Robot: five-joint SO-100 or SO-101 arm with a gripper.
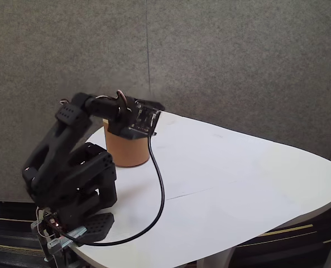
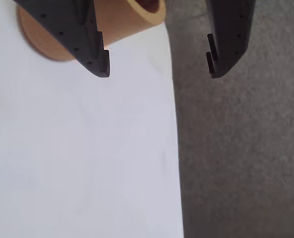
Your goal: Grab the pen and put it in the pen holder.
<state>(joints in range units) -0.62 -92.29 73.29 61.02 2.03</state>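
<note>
Pen holder point(image 2: 122, 20) sits at the top of the wrist view, just behind the left finger point(image 2: 89, 44) of the pincer point(image 2: 159, 72), whose jaws are part open and pinch nothing. Below them lies bare white tabletop point(image 2: 87, 158), its edge meeting grey wall on the right. In the fixed view the black arm point(image 1: 70, 167) folds at the near corner, a black cable point(image 1: 154, 195) looping across the tabletop point(image 1: 238, 178). Beyond, the pincer point(image 1: 145, 120) hangs over the pen holder point(image 1: 127, 149), covering its rim.

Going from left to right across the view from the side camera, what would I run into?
Black robot arm → orange-brown pen holder → black cable → bare white table.
</note>
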